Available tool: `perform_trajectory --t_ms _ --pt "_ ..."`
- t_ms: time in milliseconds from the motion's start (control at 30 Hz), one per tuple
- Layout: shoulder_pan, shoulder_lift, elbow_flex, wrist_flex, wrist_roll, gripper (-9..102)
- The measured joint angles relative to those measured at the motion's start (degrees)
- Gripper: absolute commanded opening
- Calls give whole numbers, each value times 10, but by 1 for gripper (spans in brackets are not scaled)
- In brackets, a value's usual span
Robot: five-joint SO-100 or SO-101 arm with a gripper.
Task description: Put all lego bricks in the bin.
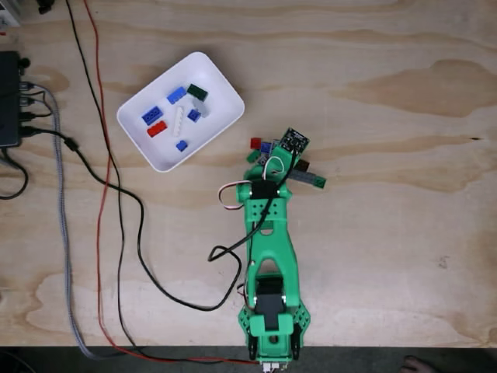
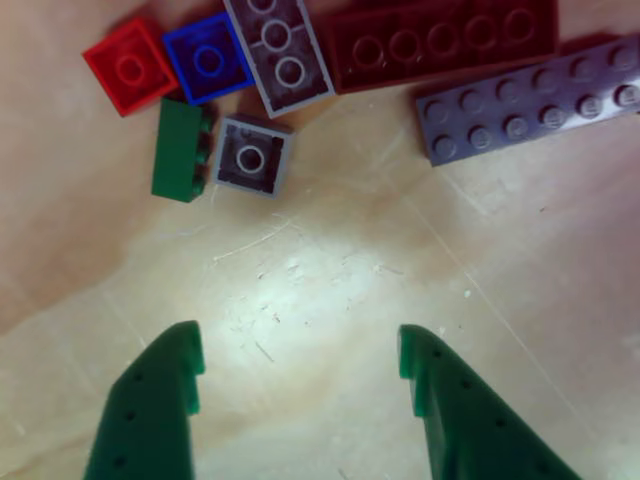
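Observation:
The white bin sits upper left on the wooden table and holds several lego bricks: blue, dark green, red, white. A loose cluster lies just right of the bin, partly under my arm: a red brick, a blue brick, a green brick, a small grey brick, a grey plate, a dark red plate and a long grey plate. My green gripper hangs open above bare wood below the cluster, holding nothing.
Black, red and grey cables run down the table's left half, some from a black box at the left edge. The arm's base stands at the front edge. Bare wood stretches to the right.

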Motion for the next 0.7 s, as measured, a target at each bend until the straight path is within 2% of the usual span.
perform_trajectory --t_ms 167,333,700 --pt "-19 -169 -131 10 4 26" --pt "-18 -268 -228 29 5 23" --pt "16 -290 -254 1 -8 9"
